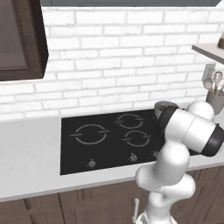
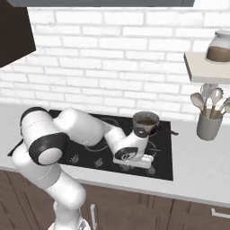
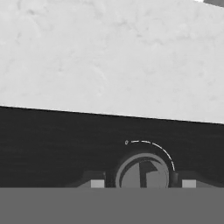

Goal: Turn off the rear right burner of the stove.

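- The stove (image 1: 78, 151) is a black glass plate let into the grey counter (image 1: 26, 162), its back edge near the white brick wall (image 1: 109, 52).
- In the left base view the arm covers the stove's right end, so three ring marks can be counted there: one large ring with side dashes (image 1: 90, 134) and two smaller ones.
- The rear right burner (image 2: 155, 131) lies at the stove's back right corner; in the right base view a small pot (image 2: 146, 120) with a dark handle stands on it and hides nearly all of its ring.
- Knobs along the stove's front edge: two show clearly in the left base view, with a third half behind the arm; about four can be made out in the right base view, and the hand may cover more.
- The gripper (image 3: 142, 183) hangs low over the front edge near the right end, its two fingertips (image 3: 97, 183) on either side of a round metal knob (image 3: 143, 173) with a thin white arc mark beside it.
- The jaws are spread wider than the knob; whether the pads touch it cannot be told, since the lower part of the hand view is cut off.
- At the counter's right end stands one grey holder with spoons (image 2: 209, 121); above it a shelf (image 2: 204, 67) carries one jar (image 2: 218, 47), cut off by the picture edge.
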